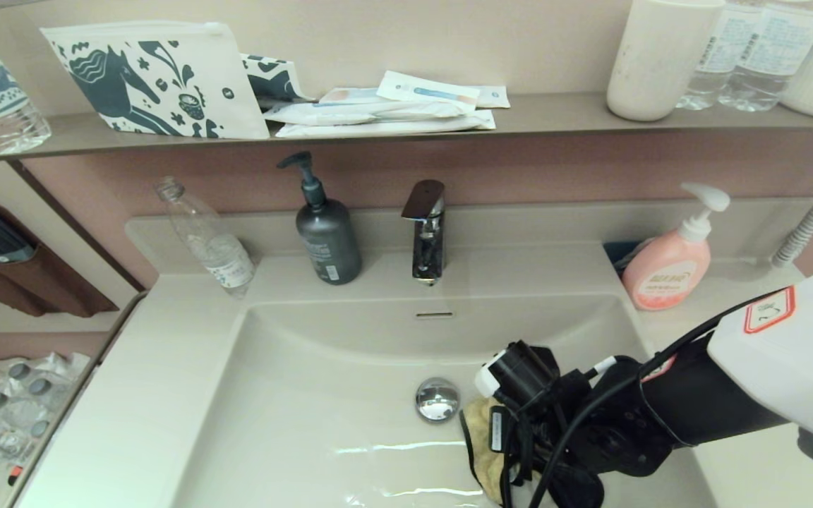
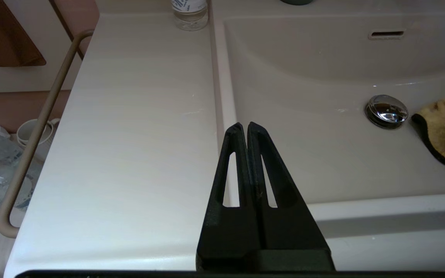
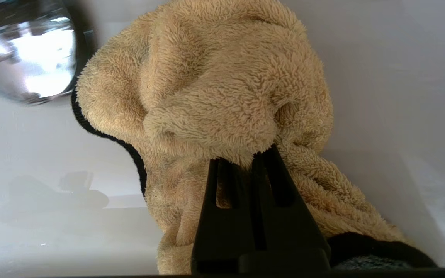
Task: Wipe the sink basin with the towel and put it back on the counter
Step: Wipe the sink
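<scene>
The off-white sink basin (image 1: 322, 395) fills the middle of the head view, its chrome drain plug (image 1: 437, 399) near the centre. My right gripper (image 3: 245, 156) is down inside the basin, just right of the plug, shut on the bunched mustard-yellow towel (image 3: 214, 88). The towel (image 1: 480, 437) presses against the basin floor, its black trim showing at the edge; in the head view my arm hides most of it. The left wrist view catches the towel (image 2: 444, 127) beside the drain plug (image 2: 386, 111). My left gripper (image 2: 243, 125) hangs shut and empty over the basin's left rim, above the counter (image 2: 129, 135).
On the counter's back stand a clear bottle (image 1: 205, 236), a dark pump bottle (image 1: 325, 226), the faucet (image 1: 426, 229) and a pink soap pump (image 1: 667, 264). A wall shelf (image 1: 555, 116) above carries a pouch, packets and a cup. A rail (image 2: 33, 143) runs along the counter's left edge.
</scene>
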You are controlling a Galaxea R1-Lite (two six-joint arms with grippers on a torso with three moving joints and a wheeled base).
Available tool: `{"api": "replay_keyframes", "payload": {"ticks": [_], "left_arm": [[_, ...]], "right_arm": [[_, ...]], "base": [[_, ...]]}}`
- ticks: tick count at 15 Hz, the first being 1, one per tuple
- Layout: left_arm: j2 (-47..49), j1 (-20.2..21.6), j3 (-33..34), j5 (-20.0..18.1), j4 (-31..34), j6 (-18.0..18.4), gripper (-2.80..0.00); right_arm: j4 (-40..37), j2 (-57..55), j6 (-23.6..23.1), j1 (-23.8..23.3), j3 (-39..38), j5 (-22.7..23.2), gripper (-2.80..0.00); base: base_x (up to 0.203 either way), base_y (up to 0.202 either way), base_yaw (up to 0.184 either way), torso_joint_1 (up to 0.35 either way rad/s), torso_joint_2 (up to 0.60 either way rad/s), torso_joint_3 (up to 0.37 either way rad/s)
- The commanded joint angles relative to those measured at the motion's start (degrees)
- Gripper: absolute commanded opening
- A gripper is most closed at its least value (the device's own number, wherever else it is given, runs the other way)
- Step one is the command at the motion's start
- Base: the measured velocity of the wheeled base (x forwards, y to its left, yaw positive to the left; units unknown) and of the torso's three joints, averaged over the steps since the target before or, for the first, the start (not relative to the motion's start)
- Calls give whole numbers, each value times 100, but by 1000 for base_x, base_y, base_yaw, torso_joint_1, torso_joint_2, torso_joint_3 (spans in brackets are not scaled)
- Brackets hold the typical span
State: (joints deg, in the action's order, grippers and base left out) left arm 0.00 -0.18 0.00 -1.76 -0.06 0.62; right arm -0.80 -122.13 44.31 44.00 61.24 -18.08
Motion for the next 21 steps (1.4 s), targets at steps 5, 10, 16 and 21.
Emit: {"api": "replay_keyframes", "payload": {"ticks": [5, 10, 16, 21], "left_arm": [[9, 1, 0, 0, -3, -1, -280], [9, 1, 0, 0, -3, -1, -280], [9, 1, 0, 0, -3, -1, -280], [9, 1, 0, 0, -3, -1, -280]], "right_arm": [[81, -564, 39, 502, 481, 55, -280], [109, -787, 29, 688, 1265, 358, -280], [89, -1387, 11, 940, 2298, 515, -280], [-156, -1622, 6, 1027, 3280, 795, -280]], "base": [[0, 0, 0, 0, 0, 0], [0, 0, 0, 0, 0, 0], [0, 0, 0, 0, 0, 0], [0, 0, 0, 0, 0, 0]]}}
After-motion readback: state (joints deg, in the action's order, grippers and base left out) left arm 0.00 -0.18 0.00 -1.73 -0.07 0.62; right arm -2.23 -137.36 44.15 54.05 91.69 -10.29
